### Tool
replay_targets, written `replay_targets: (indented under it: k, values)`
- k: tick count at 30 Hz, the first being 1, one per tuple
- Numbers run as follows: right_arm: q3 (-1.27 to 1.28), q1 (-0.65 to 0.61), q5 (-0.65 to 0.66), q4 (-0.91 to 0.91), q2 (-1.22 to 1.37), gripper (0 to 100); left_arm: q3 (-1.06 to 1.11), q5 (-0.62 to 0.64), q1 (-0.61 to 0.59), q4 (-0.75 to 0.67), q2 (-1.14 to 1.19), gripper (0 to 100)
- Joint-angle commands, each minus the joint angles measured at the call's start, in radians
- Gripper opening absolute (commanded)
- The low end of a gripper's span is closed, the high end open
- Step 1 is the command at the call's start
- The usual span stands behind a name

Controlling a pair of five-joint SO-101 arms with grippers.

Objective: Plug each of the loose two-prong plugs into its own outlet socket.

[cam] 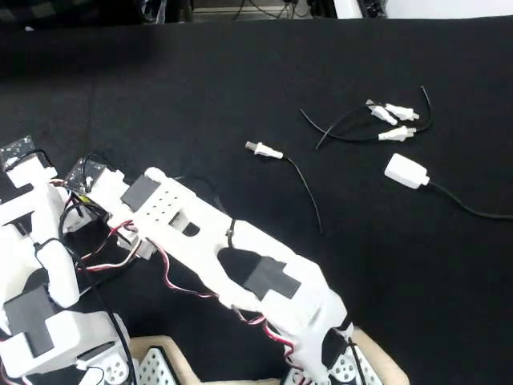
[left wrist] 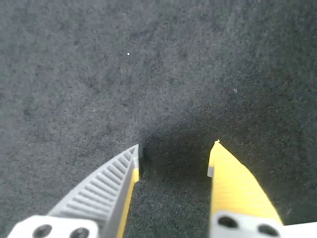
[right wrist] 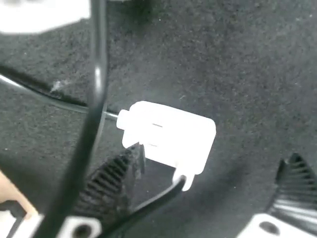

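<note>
One loose two-prong plug (cam: pixel 264 150) with a short black lead lies mid-table. Three more white plugs (cam: pixel 392 120) lie tangled in black leads at the far right. A white outlet block (cam: pixel 406 171) on a black cable sits just below them. In the right wrist view a white blocky connector (right wrist: pixel 168 134) on a black cable lies on the cloth. My right gripper (right wrist: pixel 214 154) stands open around it, with one finger (right wrist: pixel 116 173) close beside it and not gripping. Over bare cloth, my left gripper (left wrist: pixel 176 146) is open with nothing in it.
Both arms are folded at the near left of the table, the right arm (cam: pixel 224 241) lying diagonally and the left arm (cam: pixel 40 265) at the edge. A black cable (right wrist: pixel 91 109) hangs across the right wrist view. Black cloth (cam: pixel 240 72) covers the table.
</note>
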Motion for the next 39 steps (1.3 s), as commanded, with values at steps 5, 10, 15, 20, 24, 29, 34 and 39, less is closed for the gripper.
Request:
replay_targets:
  k: [5, 10, 15, 20, 24, 29, 34, 39]
  values:
    - [-0.051, -0.008, 0.005, 0.005, 0.016, 31.5, -0.002, 0.011, 0.012, -0.012, -0.018, 23]
    - [-0.054, 0.020, 0.003, 0.000, 0.070, 16.2, -0.002, 0.011, 0.010, -0.012, -0.018, 23]
    - [-0.119, 0.040, -0.023, 0.008, 0.120, 12.4, -0.002, 0.011, 0.010, -0.012, -0.018, 23]
    - [-0.162, 0.081, -0.072, 0.008, 0.147, 8.6, -0.002, 0.011, 0.010, -0.012, -0.018, 23]
    - [-0.202, 0.130, -0.072, 0.008, 0.156, 1.1, -0.002, 0.011, 0.010, -0.012, -0.018, 23]
    - [-0.254, 0.190, -0.066, 0.008, 0.156, 1.2, -0.002, 0.011, 0.010, -0.012, -0.018, 23]
    - [-0.312, 0.259, -0.064, 0.005, 0.156, 1.2, -0.002, 0.011, 0.010, -0.012, -0.018, 23]
    - [-0.421, 0.347, -0.017, -0.002, 0.156, 1.2, -0.002, 0.011, 0.010, -0.012, -0.018, 23]
